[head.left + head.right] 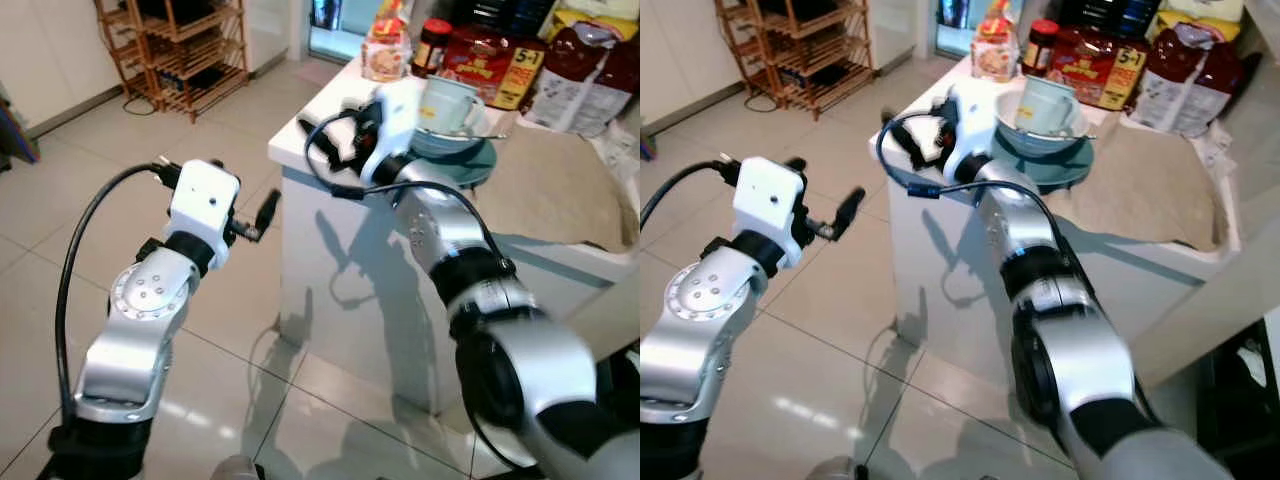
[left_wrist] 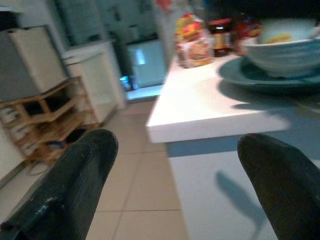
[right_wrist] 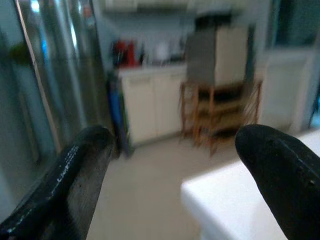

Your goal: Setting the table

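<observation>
Black fingers of the right gripper (image 3: 170, 165) stand apart above the white table (image 1: 300, 150) corner, beside the stacked plate (image 1: 1065, 165), bowl (image 1: 1025, 135) and mug (image 1: 1045, 100). The left gripper (image 2: 175, 185), also spread, hovers off the table's edge.

White counter (image 1: 330, 125) at a corner, laden along its far edge.

The white rectangular countertop bears a round teal plate (image 1: 480, 165) near its front corner. A beige cloth (image 1: 560, 190) lies just beside the plate, spread across the right part. Along the far edge stand a clear bread bag (image 1: 386, 50), a dark red-lidded jar (image 1: 432, 45), a red printed packet (image 1: 495, 62) and a dark red-and-white bag (image 1: 585, 70).
</observation>
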`<state>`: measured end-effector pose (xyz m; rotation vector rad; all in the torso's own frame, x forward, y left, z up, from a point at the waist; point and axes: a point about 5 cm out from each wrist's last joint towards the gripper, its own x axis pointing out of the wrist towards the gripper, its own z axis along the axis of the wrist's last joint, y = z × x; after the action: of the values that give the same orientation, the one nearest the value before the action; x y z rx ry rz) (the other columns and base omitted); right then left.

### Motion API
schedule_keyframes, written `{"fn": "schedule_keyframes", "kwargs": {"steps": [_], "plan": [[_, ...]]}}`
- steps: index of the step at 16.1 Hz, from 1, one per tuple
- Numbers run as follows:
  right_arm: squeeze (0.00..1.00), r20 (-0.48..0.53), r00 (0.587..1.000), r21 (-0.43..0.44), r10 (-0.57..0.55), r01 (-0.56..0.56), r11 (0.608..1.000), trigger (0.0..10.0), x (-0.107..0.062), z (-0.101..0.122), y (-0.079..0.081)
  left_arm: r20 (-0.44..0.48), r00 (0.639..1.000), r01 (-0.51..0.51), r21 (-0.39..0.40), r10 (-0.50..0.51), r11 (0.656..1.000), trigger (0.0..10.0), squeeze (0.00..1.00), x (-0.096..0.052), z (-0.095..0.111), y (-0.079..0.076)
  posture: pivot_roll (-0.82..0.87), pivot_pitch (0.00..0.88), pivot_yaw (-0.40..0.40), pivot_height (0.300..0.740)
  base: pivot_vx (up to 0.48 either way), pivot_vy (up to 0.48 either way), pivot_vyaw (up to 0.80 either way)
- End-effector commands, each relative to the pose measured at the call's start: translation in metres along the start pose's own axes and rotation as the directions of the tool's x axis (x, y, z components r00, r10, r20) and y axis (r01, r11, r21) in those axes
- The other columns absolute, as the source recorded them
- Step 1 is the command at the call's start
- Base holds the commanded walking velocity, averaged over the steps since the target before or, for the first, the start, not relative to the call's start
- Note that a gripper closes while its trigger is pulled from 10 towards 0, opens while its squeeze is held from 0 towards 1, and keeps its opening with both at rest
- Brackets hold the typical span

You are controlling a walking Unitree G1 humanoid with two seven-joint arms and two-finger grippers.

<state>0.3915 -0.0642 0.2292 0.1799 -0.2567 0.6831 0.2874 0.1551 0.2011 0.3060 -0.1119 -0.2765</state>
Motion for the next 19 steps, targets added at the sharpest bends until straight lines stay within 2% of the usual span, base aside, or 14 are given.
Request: {"fn": "schedule_keyframes", "kwargs": {"steps": [1, 2, 3, 4, 5, 6, 9, 10, 13, 14, 15, 17, 19], "plan": [[0.00, 0.075, 0.995, -0.047, -0.059, 0.062, 0.997, 10.0, -0.012, 0.013, -0.008, 0.001, 1.000, -0.026, 0.008, 0.026, 1.000, 10.0, 0.00, 0.005, 0.000, -0.003, 0.12, 0.000, -0.074, 0.740, 0.000, 0.000, 0.00], [0.00, 0.106, 0.989, -0.054, -0.101, 0.107, 0.993, 10.0, -0.024, 0.016, -0.010, 0.001, 1.000, -0.029, 0.005, 0.029, 1.000, 10.0, 0.00, 0.008, -0.001, -0.006, 0.11, 0.000, -0.067, 0.740, 0.000, 0.398, 0.00], [0.00, 0.132, 0.973, -0.089, -0.191, 0.204, 0.975, 10.0, -0.052, 0.018, -0.013, 0.001, 1.000, -0.020, -0.002, 0.020, 1.000, 10.0, 0.00, 0.015, 0.000, -0.014, 0.09, 0.000, -0.060, 0.740, 0.000, 0.480, 0.00], [0.00, 0.132, 0.966, -0.091, -0.224, 0.236, 0.967, 10.0, -0.064, 0.016, -0.013, 0.008, 1.000, -0.009, -0.002, 0.009, 1.000, 10.0, 0.00, 0.019, 0.001, -0.019, 0.08, 0.003, -0.057, 0.740, 0.000, 0.480, -0.80], [0.00, 0.111, 0.958, -0.076, -0.265, 0.274, 0.959, 10.0, -0.090, 0.006, -0.006, 0.033, 0.999, 0.014, -0.004, -0.014, 1.000, 10.0, 0.00, 0.026, 0.007, -0.027, 0.07, 0.008, -0.056, 0.740, 0.000, 0.480, -0.80], [0.00, 0.078, 0.955, -0.054, -0.288, 0.292, 0.955, 10.0, -0.106, -0.003, 0.002, 0.047, 0.999, 0.022, -0.002, -0.022, 1.000, 10.0, 0.00, 0.029, 0.010, -0.031, 0.07, 0.013, -0.053, 0.740, 0.000, 0.480, -0.80], [0.00, 0.000, 0.944, -0.064, -0.331, 0.330, 0.942, 10.0, -0.127, -0.017, 0.012, 0.042, 0.999, 0.018, 0.017, -0.019, 1.000, 10.0, 0.00, 0.026, 0.007, -0.031, 0.07, 0.031, -0.048, 0.740, 0.000, 0.480, -0.80], [0.00, -0.027, 0.926, -0.064, -0.377, 0.375, 0.925, 10.0, -0.136, -0.018, 0.009, 0.031, 1.000, -0.001, 0.022, 0.000, 1.000, 10.0, 0.00, 0.023, 0.004, -0.028, 0.07, 0.034, -0.048, 0.740, 0.000, 0.480, -0.80], [0.00, -0.058, 0.858, -0.053, -0.510, 0.508, 0.860, 10.0, -0.145, -0.016, -0.002, 0.024, 1.000, -0.020, -0.008, 0.020, 1.000, 10.0, 0.00, 0.016, 0.001, -0.024, 0.08, 0.042, -0.047, 0.740, 0.000, 0.437, -0.80], [0.00, -0.061, 0.852, -0.068, -0.520, 0.516, 0.854, 10.0, -0.145, -0.015, -0.003, 0.038, 0.999, -0.022, 0.015, 0.022, 1.000, 10.0, 0.00, 0.015, 0.003, -0.025, 0.08, 0.045, -0.049, 0.740, 0.000, 0.000, -0.79], [0.00, -0.044, 0.830, -0.134, -0.556, 0.546, 0.827, 10.0, -0.144, -0.011, -0.008, 0.062, 0.998, -0.025, -0.038, 0.027, 0.999, 10.0, 0.00, 0.014, 0.008, -0.026, 0.07, 0.046, -0.052, 0.740, 0.000, 0.000, -0.52], [0.00, -0.043, 0.838, -0.184, -0.545, 0.529, 0.828, 10.0, -0.140, -0.007, -0.008, 0.075, 0.997, -0.019, -0.041, 0.022, 0.999, 10.0, 0.00, 0.015, 0.010, -0.027, 0.07, 0.047, -0.053, 0.740, 0.000, 0.000, 0.00], [0.00, -0.027, 0.847, -0.170, -0.531, 0.520, 0.837, 10.0, -0.133, 0.002, -0.009, 0.096, 0.995, -0.012, -0.052, 0.016, 0.999, 10.0, 0.00, 0.016, 0.016, -0.028, 0.07, 0.045, -0.059, 0.740, 0.281, 0.000, 0.00]]}}
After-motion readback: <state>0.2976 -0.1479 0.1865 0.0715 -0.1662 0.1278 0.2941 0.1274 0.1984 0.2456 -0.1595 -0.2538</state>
